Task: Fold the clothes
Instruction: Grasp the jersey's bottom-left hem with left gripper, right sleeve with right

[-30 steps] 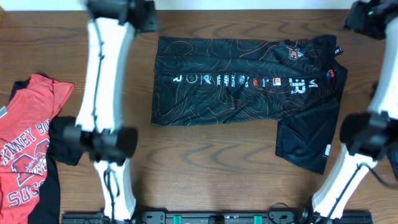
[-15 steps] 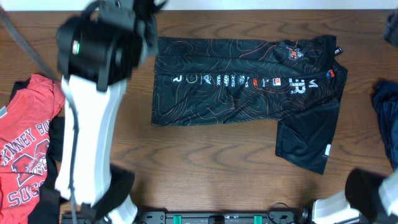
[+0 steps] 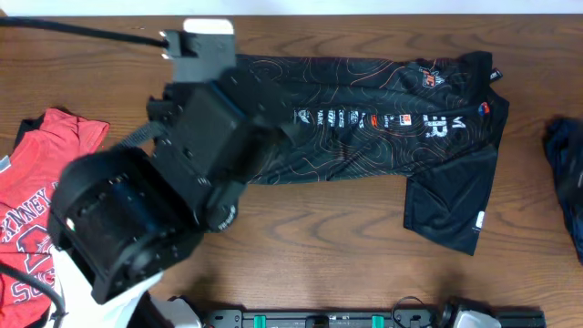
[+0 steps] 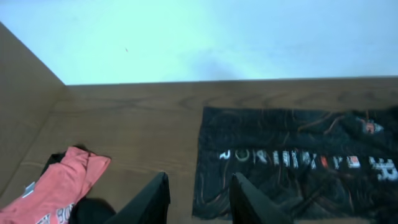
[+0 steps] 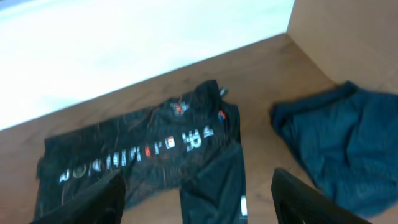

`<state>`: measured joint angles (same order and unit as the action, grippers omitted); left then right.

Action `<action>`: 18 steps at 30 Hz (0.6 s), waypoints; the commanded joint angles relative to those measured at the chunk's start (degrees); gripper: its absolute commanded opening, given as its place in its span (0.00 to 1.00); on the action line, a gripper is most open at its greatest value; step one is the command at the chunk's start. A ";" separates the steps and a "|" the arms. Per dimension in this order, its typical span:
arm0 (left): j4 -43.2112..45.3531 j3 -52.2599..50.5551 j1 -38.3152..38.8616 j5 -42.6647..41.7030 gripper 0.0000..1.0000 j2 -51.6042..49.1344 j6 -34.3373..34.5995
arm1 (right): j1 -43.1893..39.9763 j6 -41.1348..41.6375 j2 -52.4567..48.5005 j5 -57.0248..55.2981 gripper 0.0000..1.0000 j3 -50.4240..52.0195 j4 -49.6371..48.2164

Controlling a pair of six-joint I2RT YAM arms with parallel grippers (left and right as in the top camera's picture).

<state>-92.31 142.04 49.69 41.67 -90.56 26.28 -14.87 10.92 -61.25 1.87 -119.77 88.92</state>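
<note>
Left arm [image 3: 127,228] higher; 1 jersey [image 3: 383,137]

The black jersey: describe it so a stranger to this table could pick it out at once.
On the brown wooden table, look mid-table toward the far edge: the black jersey lies flat there. Unlike the red T-shirt at left and the dark blue garment at right, it bears thin orange contour lines and white logos.
</note>
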 commanded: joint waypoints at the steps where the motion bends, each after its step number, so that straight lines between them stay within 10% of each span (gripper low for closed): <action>1: -4.46 -6.99 1.97 4.59 0.34 1.81 6.08 | -0.04 1.95 6.56 1.77 0.74 13.49 -0.35; 13: 13.20 -53.55 3.43 0.61 0.35 12.76 20.15 | -0.07 2.19 18.27 10.71 0.87 58.86 -6.34; 18: 27.52 -72.48 1.66 -5.62 0.52 16.35 20.11 | -0.07 4.09 15.37 18.45 0.99 61.81 -8.66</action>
<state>-67.29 75.94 52.64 40.73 -76.01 44.66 -14.87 13.17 -45.17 14.26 -58.57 80.71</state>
